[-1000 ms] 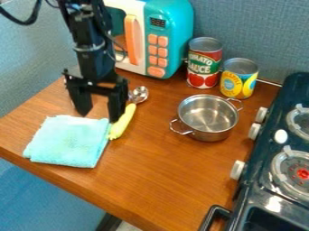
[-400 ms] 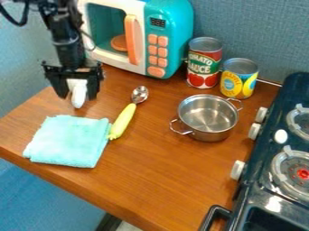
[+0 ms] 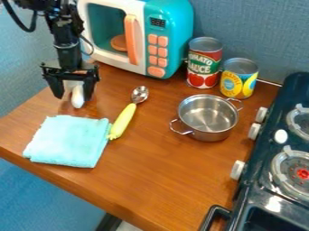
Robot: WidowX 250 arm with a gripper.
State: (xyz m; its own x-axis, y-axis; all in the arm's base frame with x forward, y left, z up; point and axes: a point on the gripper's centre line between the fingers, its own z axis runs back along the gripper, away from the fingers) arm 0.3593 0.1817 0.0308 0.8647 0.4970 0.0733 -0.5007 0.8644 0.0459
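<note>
At the left rear of the table, the black gripper [image 3: 73, 97] hangs low with its two fingers apart. Between and just behind them stands a small white object [image 3: 78, 96]; whether they touch it I cannot tell. In front of the gripper lies a folded turquoise cloth [image 3: 67, 141]. To the right is a spoon [image 3: 124, 119] with a yellow handle, its metal bowl toward the back and the handle's end at the cloth's edge. A small steel pot [image 3: 208, 118] stands empty farther right.
The toy microwave [image 3: 169, 40] is behind the gripper's right side. A tomato sauce can [image 3: 204, 63] and a yellow-labelled can [image 3: 239, 79] stand behind the pot. Along the right edge is a dark toy stove [image 3: 271, 158] with pale knobs. The brown tabletop [image 3: 157, 173] ends at the lower left.
The gripper has moved left and toward the back, away from the spoon and cloth, bringing the white object into view between its fingers. The cloth, spoon and pot have stayed put.
</note>
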